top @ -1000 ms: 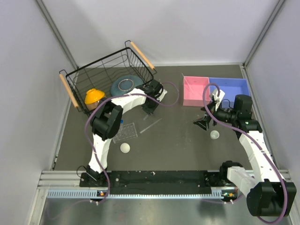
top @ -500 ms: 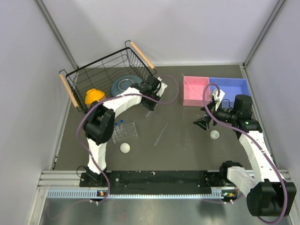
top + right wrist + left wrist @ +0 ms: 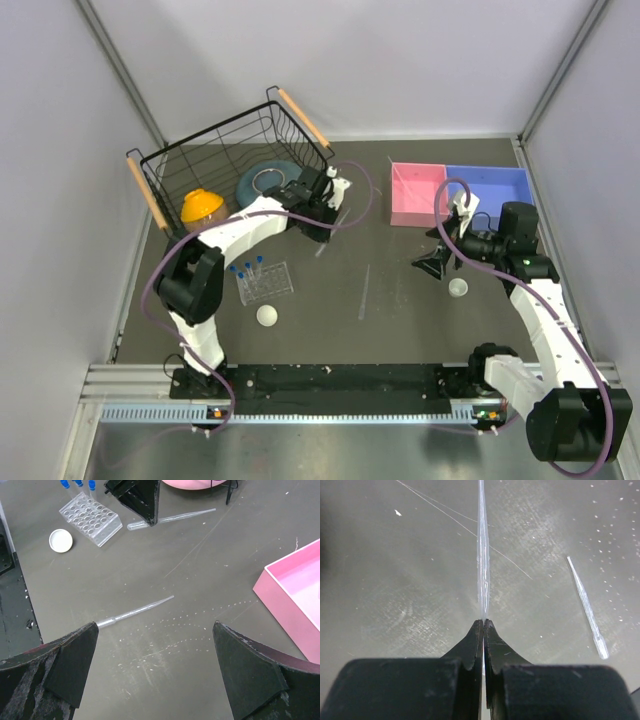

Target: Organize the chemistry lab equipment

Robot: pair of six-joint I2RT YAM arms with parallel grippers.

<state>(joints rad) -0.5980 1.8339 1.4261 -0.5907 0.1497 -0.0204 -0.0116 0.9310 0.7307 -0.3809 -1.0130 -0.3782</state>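
Dark grey tabletop [image 3: 400,320], pale walls [image 3: 400,70], left claw [image 3: 483,622] pinching clear rod [image 3: 482,555], right claw [image 3: 154,630] agape

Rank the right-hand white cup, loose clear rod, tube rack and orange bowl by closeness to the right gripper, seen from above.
1. White cup, just beside the right gripper.
2. Loose rod, mid-table.
3. Tube rack, left side.
4. Orange bowl, in the basket, far left.
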